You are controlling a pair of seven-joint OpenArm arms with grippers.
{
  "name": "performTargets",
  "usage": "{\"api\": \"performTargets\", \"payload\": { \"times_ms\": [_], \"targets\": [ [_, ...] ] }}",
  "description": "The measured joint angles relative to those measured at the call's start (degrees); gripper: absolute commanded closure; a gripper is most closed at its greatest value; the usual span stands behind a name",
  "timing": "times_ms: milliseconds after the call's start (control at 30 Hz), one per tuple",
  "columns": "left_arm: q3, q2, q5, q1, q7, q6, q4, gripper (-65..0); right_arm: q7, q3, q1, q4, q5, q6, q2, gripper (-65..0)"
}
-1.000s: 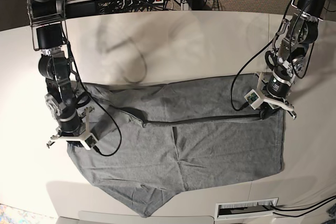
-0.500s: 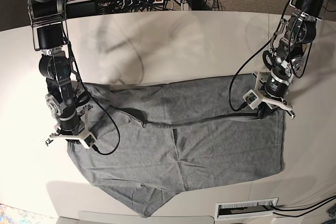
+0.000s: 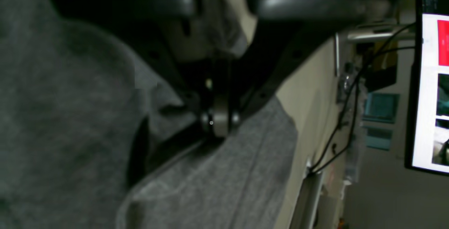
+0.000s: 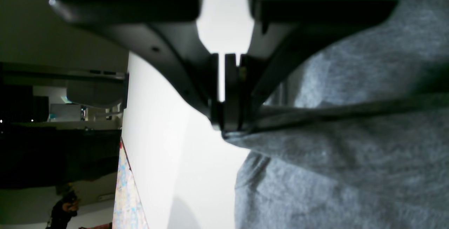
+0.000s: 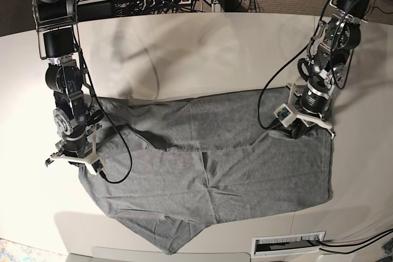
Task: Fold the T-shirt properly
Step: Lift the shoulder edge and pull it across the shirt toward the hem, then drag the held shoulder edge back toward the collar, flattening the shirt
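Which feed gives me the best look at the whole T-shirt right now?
The base view: it shows the T-shirt spread across the table, with the raised fold between both arms. The left wrist view shows only part of the shirt, blurred, around its shut tool; the right wrist view shows just one edge.

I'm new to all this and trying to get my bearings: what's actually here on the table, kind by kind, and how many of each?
Garments: 1, the grey T-shirt, spread on the table.
Robot grippers: 2, the left gripper and the right gripper, each pinching the shirt's fabric.
Total: 3.
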Motion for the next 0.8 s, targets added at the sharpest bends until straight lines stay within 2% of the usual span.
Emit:
{"api": "performTargets", "payload": {
  "times_ms": [133, 167, 267, 333, 367, 533, 600, 667, 733, 800],
  "targets": [
    [0.0, 0.0, 0.0, 0.0, -0.2, 0.0, 0.0, -0.2, -0.2, 0.0, 0.0, 0.0, 0.0, 0.0, 0.0, 0.0],
    [0.0, 0.0, 0.0, 0.0, -0.2, 0.0, 0.0, -5.4, -0.2, 0.0, 0.0, 0.0, 0.0, 0.0, 0.0, -2.3],
    [0.0, 0.0, 0.3, 0.0, -0.2, 0.0, 0.0, -17.4, -0.2, 0.0, 0.0, 0.0, 0.0, 0.0, 0.0, -16.4],
    [0.0, 0.0, 0.3, 0.0, -0.2, 0.0, 0.0, -18.6, -0.2, 0.0, 0.2, 0.0, 0.0, 0.0, 0.0, -22.6],
    [0.0, 0.0, 0.4, 0.0, -0.2, 0.0, 0.0, -18.5, -0.2, 0.0, 0.3, 0.0, 0.0, 0.0, 0.0, -23.2],
    [0.0, 0.0, 0.3, 0.0, 2.3, 0.0, 2.1, -18.5, -3.1, 0.0, 1.8, 0.0, 0.0, -0.2, 0.0, -23.2],
    [0.0, -0.2, -1.7, 0.0, 4.5, 0.0, 3.9, -18.5, -5.5, 0.0, 1.9, 0.3, 0.0, -0.2, 0.0, -23.2],
    [0.0, -0.8, -3.3, 0.0, 5.7, -1.6, 5.9, -18.5, -8.0, 0.0, 1.9, 1.7, 1.6, 0.9, 0.0, -22.8],
    [0.0, -1.6, -4.3, 0.0, 6.4, -4.9, 8.0, -18.1, -9.9, 0.1, 1.9, 4.2, 4.9, 4.7, 0.2, -17.8],
    [0.0, -2.1, -6.2, 0.0, 7.1, -8.4, 9.5, -10.9, -12.2, 0.0, 2.1, 6.5, 9.9, 7.9, 0.0, -8.4]
  ]
}}
